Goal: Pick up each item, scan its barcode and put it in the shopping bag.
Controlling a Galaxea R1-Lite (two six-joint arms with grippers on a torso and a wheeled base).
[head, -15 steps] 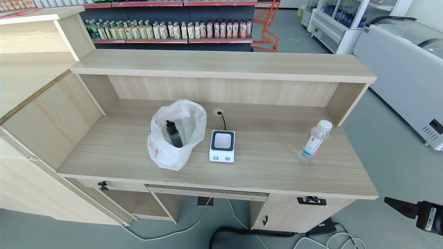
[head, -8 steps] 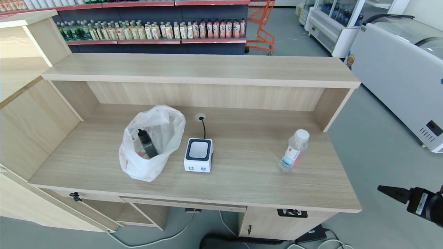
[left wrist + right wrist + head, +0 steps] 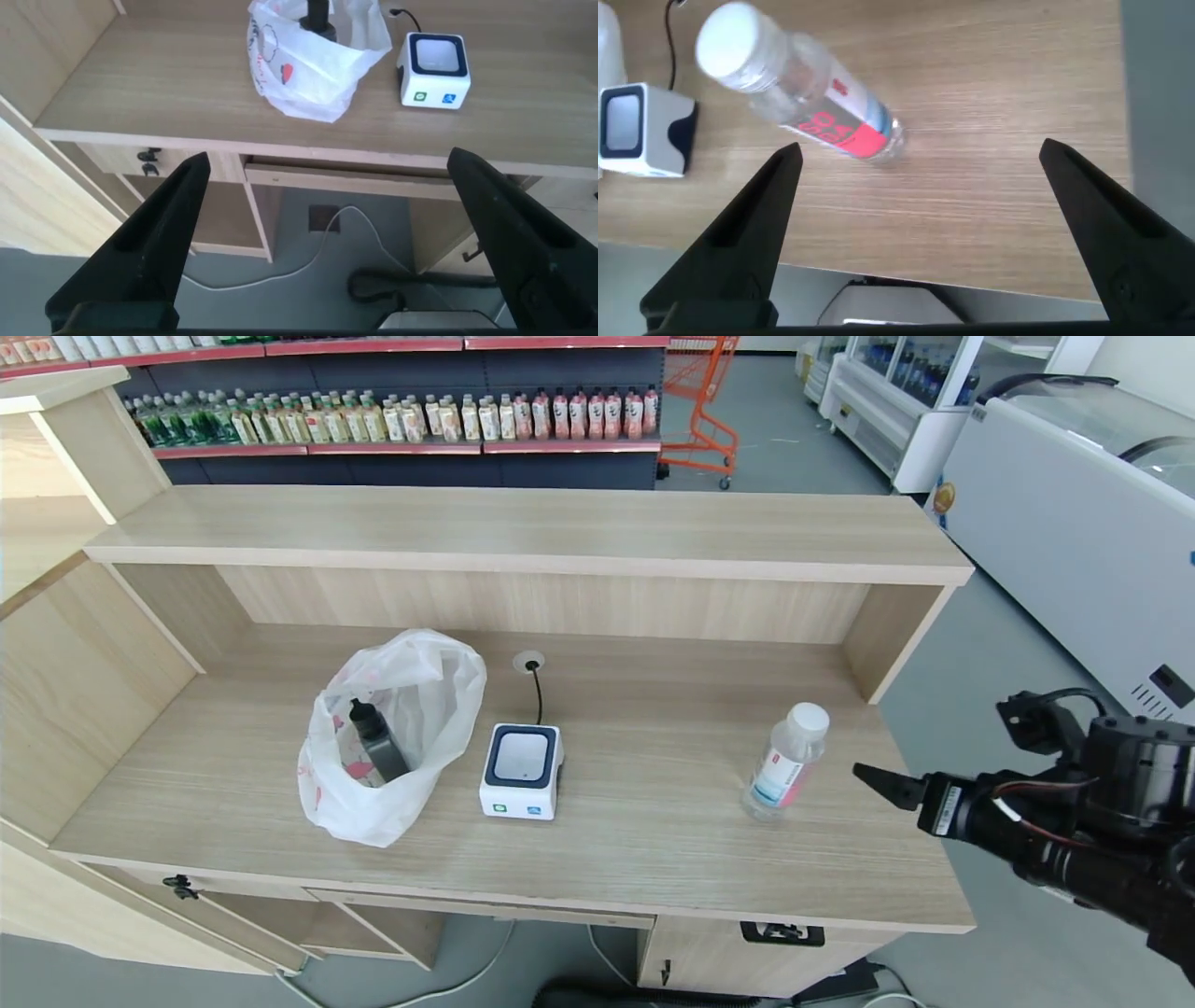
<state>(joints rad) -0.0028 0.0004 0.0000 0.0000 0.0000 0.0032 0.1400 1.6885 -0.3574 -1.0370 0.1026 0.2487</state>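
Note:
A clear water bottle with a white cap stands on the wooden counter toward its right end. My right gripper is open just right of the bottle above counter height, and its dark fingertip is a short way from the bottle. A white scanner sits mid-counter. Left of it stands the white shopping bag with a dark bottle inside. My left gripper is open and empty, raised at the front of the counter, facing the bag and scanner.
The counter has a raised back shelf and side walls that close it in. The scanner's cable runs to a hole at the back. A drawer front sits under the edge. A chest freezer stands to the right.
The head camera has shifted, so the whole scene sits further left. My right arm has moved inward from the right toward the water bottle.

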